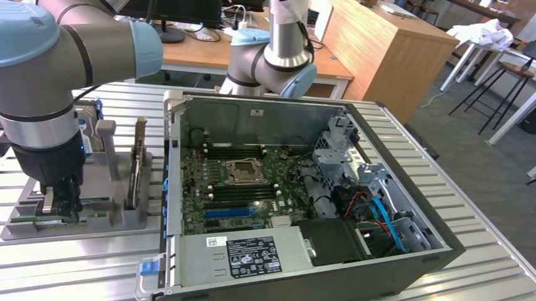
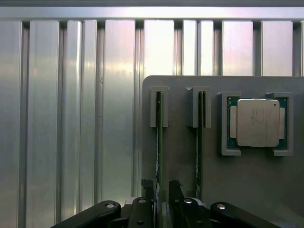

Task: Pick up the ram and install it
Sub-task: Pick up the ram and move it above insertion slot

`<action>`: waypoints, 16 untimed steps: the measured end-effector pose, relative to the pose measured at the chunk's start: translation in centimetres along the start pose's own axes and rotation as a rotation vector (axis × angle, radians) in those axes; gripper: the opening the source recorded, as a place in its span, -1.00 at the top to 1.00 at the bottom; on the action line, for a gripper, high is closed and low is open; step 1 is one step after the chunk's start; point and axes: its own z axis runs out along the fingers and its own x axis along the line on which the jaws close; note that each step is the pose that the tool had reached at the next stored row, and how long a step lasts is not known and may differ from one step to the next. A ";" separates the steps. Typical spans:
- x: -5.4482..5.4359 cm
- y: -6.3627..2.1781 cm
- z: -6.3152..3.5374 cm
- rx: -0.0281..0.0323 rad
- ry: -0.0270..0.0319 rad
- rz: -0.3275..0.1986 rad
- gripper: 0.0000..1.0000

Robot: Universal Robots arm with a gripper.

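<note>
Ribbed aluminium table (image 2: 71,118), grey parts tray (image 2: 180,95), and the ram (image 2: 159,142) stands on edge in its slot. The gripper (image 2: 160,187) sits over the ram's middle, jaws part-open, straddling the stick's thin width, nothing clamped yet.

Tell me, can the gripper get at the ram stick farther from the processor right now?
Probably yes: the gripper sits low over that ram, a finger on either side of it, and nothing on the grey holder looks to block it.
</note>
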 end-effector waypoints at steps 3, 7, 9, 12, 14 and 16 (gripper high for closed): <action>0.0 0.00 0.00 0.0000 0.0000 0.000 0.46; 0.1 0.00 0.00 -0.0002 0.0001 0.000 0.46; 0.1 0.00 0.00 -0.0001 0.0001 0.000 0.46; 0.1 0.00 0.00 -0.0001 0.0000 0.000 0.46; 0.1 0.00 0.00 0.0000 0.0000 0.000 0.46; 0.1 0.00 0.00 -0.0001 0.0000 0.000 0.46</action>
